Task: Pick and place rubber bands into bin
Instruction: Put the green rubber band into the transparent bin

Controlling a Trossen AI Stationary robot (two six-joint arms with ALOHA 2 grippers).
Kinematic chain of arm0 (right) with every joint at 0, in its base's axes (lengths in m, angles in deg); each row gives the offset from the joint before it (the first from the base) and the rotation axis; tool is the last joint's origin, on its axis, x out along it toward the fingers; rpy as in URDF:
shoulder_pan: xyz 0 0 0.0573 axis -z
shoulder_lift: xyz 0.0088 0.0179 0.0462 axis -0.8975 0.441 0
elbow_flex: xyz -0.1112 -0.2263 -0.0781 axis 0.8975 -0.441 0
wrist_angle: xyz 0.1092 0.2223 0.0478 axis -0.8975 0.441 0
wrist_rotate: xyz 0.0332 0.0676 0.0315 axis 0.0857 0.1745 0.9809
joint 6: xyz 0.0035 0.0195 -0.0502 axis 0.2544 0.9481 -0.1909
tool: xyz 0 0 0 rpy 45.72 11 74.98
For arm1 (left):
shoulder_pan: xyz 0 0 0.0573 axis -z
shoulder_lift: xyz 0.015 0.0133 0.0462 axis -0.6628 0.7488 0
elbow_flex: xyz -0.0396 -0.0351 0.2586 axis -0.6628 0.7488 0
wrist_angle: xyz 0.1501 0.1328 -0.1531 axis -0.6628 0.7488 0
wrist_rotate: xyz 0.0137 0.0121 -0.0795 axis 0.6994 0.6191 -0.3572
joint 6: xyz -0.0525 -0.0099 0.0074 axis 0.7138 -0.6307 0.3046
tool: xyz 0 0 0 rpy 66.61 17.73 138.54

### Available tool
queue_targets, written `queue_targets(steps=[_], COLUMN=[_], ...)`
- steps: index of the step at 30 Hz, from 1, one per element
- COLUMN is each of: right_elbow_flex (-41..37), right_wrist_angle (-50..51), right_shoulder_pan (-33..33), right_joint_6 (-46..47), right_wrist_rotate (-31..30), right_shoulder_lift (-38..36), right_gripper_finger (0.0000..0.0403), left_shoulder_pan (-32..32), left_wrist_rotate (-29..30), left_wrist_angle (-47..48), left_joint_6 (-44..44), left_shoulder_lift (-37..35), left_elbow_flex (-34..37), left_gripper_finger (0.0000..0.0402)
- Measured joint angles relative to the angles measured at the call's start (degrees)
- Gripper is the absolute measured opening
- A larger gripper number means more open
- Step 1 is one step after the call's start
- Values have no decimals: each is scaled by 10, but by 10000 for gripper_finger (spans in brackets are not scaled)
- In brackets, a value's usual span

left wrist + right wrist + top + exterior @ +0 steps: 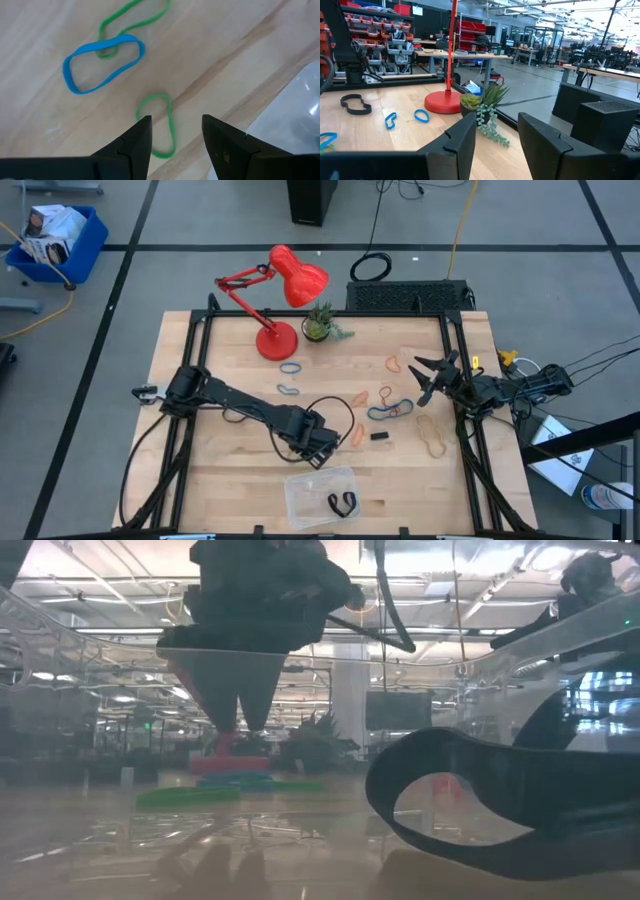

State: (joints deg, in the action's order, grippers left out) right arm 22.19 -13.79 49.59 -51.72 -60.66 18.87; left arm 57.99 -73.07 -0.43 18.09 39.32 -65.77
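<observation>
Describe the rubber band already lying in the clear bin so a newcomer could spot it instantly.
Start at the red desk lamp at the wooden table's far edge, then go straight across to the near edge, where the clear bin sits. Inside lies one black rubber band, thick and folded into a U. It is the only band inside the bin; the others lie loose on the wood.

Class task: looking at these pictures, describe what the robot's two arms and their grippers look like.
Both arms are dark, jointed and slim. Each gripper, the left gripper and the right gripper, has two black, angular, wedge-shaped fingers. Black cables loop beside the left arm; more cables trail behind the right arm.
</observation>
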Motion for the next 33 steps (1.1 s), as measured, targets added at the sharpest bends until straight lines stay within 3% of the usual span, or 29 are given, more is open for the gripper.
queue_targets(steps=[7, 14, 17, 22, 33], right_elbow_flex=[0, 0, 0, 0, 0], right_wrist_angle=[-1, -2, -2, -2, -2], right_shoulder_pan=[0, 0, 0, 0, 0], right_joint_6=[0, 0, 9, 36, 43], right_wrist_rotate=[0, -3, -37, -100, -103], right_shoulder_lift=[0, 0, 0, 0, 0], right_gripper_finger=[144, 144, 144, 144, 144], left_shoulder_pan=[-1, -7, -8, -8, -8], left_wrist_rotate=[-5, -25, -28, -25, -19], left_wrist_angle=[-12, -116, -140, -142, -123], left_joint_6=[10, 23, 26, 19, 21], left_shoulder_lift=[-10, -45, -58, -61, -61], left_elbow_flex=[24, 110, 134, 143, 146], left_gripper_finger=[179, 179, 179, 179, 179])
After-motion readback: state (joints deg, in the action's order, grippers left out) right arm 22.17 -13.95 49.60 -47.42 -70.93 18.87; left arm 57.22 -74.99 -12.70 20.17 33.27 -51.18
